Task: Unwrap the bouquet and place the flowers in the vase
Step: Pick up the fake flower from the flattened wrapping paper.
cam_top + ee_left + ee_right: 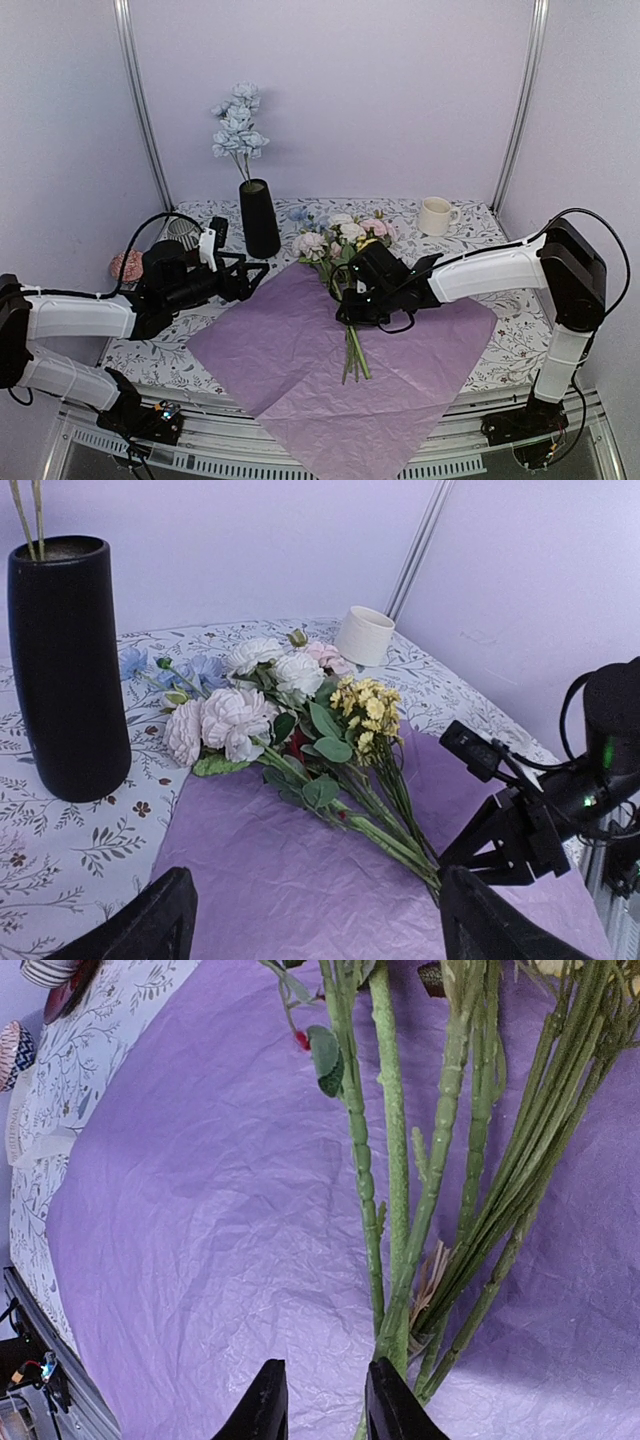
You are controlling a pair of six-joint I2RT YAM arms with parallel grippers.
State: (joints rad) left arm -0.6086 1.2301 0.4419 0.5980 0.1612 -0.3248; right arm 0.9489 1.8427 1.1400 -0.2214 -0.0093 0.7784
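1. My right hand [325, 1370] hangs low over the middle of the green stems [395, 1210]. Its two fingers are drawn near each other with a slim gap between them. The stems run right up to the fingertips, and I cannot tell whether one is caught or merely touching.
2. My left hand [320, 935] is spread wide and holds nothing. It hovers well above the sheet's edge, off to the side of the bunch.
3. Under both hands, the purple paper [300, 370] lies opened out flat on the tabletop [510, 330], so the unwrapping looks done. I see no ribbon.
4. The flowers [340, 240] lie loose on that paper. The white, pink and yellow heads point away from my right hand, and the stems fan toward it.
5. Past my left hand stands the black vase [65, 670], upright and just beside the flower heads without touching them.
6. One pale blue sprig [238, 125] already stands in the vase. In my judgement the task is partway along, with the rest of the bunch yet to be lifted and put in.
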